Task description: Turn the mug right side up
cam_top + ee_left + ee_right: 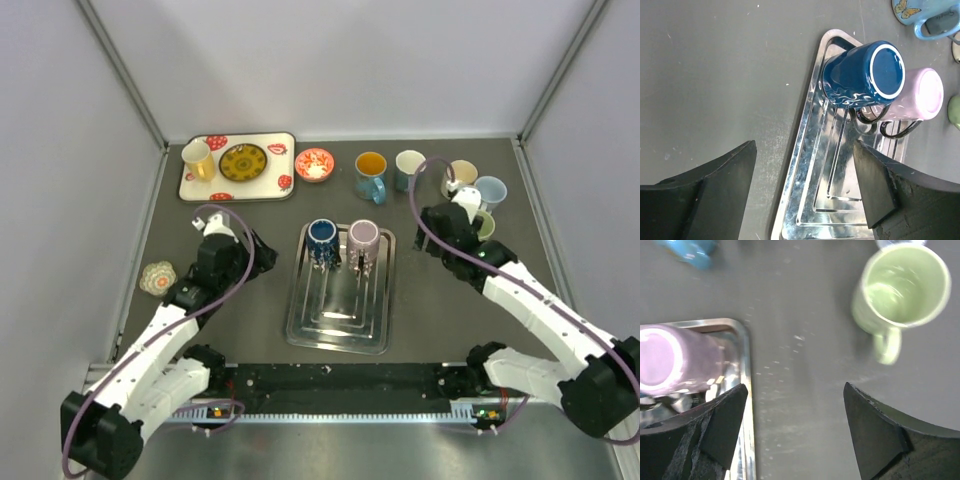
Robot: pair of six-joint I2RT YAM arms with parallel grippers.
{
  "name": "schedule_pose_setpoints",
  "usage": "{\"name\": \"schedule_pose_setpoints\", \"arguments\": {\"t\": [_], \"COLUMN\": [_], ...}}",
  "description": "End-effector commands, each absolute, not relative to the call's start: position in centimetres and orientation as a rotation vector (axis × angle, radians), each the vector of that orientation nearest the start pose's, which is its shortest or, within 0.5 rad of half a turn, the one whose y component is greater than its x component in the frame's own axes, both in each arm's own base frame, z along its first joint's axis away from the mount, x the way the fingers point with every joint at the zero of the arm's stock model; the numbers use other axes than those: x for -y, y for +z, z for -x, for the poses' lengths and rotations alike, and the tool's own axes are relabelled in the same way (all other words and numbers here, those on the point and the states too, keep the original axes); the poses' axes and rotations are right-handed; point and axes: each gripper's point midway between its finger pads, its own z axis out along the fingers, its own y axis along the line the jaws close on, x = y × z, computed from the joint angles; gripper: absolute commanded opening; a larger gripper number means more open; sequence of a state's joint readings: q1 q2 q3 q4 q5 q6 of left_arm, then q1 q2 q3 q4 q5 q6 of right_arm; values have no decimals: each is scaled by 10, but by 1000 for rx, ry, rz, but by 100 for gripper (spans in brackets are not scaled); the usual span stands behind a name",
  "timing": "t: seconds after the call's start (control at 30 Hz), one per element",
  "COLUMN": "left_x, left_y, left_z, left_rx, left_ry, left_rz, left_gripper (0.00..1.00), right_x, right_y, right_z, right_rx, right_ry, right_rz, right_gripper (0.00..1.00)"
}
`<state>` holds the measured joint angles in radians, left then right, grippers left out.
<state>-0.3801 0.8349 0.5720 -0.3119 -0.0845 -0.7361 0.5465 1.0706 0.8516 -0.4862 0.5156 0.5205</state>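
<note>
Blue mug (322, 238) and pink mug (362, 240) stand inverted side by side at tray's (338, 335) far end; glazed ceramic, likely rigid, slick, chippable, so grip across body; both arms' jaws open, empty.

blue mug (860, 75): no lettering or number
pink mug (922, 92): no lettering or number
metal tray (840, 210): no stamp or brand legible
everything else in view: no readable text, labels or signs
</note>
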Motion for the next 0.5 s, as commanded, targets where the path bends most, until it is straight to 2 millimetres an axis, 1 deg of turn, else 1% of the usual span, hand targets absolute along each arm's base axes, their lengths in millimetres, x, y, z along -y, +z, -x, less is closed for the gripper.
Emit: {"name": "schedule_pose_setpoints", "arguments": {"t": [0.0,0.1,0.13,0.2,0.23,0.33,0.37,0.47], "left_x": [118,122,123,126,131,136,138,140], "left_y": [143,143,146,147,150,154,156,155], "left_z": [-255,-250,-250,-248,-246,-244,-244,-245], "left_rx": [-2145,-2143,-2135,-2136,-2135,-2130,-2128,-2129], "left_ry": [-579,-612,-618,-633,-668,-704,-714,-723], "left_rz": [457,405,394,358,332,298,290,283], "left_gripper": [84,82,80,77,75,73,72,69], "right_x": [-48,-34,-27,-19,-14,-4,-2,4], "right_y": [139,132,131,126,125,116,111,105], "right_z": [-265,-261,-263,-267,-270,-278,-281,-291], "right_rx": [-2291,-2303,-2303,-2299,-2299,-2323,-2337,-2339], "right_ry": [-158,-182,-193,-245,-264,-318,-332,-343], "right_rz": [-370,-416,-441,-443,-457,-476,-480,-492], "right_gripper": [79,77,77,76,77,77,76,74]}}
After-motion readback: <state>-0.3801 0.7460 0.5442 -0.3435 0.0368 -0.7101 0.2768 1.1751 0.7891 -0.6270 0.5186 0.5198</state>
